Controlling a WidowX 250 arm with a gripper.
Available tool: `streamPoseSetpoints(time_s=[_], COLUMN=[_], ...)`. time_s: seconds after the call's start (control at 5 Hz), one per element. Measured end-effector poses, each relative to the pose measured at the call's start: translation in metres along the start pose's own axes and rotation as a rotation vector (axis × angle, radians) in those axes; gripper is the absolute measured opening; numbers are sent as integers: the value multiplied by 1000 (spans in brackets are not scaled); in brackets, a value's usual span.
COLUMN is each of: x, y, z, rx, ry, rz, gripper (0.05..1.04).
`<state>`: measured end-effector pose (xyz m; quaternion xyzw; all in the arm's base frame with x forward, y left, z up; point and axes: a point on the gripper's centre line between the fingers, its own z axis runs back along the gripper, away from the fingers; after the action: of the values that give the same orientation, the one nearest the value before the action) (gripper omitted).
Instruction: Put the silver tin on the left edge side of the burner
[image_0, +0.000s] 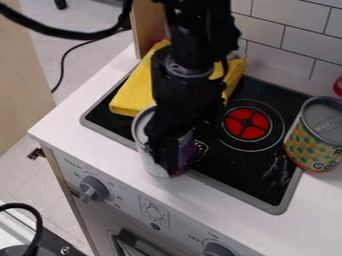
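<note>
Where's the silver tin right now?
In the camera view, the silver tin is left of centre, at the front edge of the stovetop, partly hidden by the robot's hand, with the yellow cloth behind it.

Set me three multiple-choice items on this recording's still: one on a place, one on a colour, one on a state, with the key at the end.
1. Where is the silver tin?
A) On the floor
B) At the knob-side edge of the cooktop, by the gripper
C) Right of the patterned can

2. What colour is the middle of the burner?
A) Red
B) Green
C) White

3. How does the patterned can rest?
A) Lying on its side
B) Hanging from the gripper
C) Standing upright

Key:
1 B: the tin overlaps the cooktop's grey rim above the front panel, close against the gripper.
2 A: a red disc with a dark cross fills the inner ring.
3 C: its round end faces up and its patterned side runs down to the counter.
</note>
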<state>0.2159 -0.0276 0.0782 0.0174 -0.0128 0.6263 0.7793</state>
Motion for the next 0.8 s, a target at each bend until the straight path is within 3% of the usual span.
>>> streamPoseSetpoints(time_s=[0.8], x=[26], y=[9], z=[6], rx=[7], ry=[8], rz=[-18], gripper=[996])
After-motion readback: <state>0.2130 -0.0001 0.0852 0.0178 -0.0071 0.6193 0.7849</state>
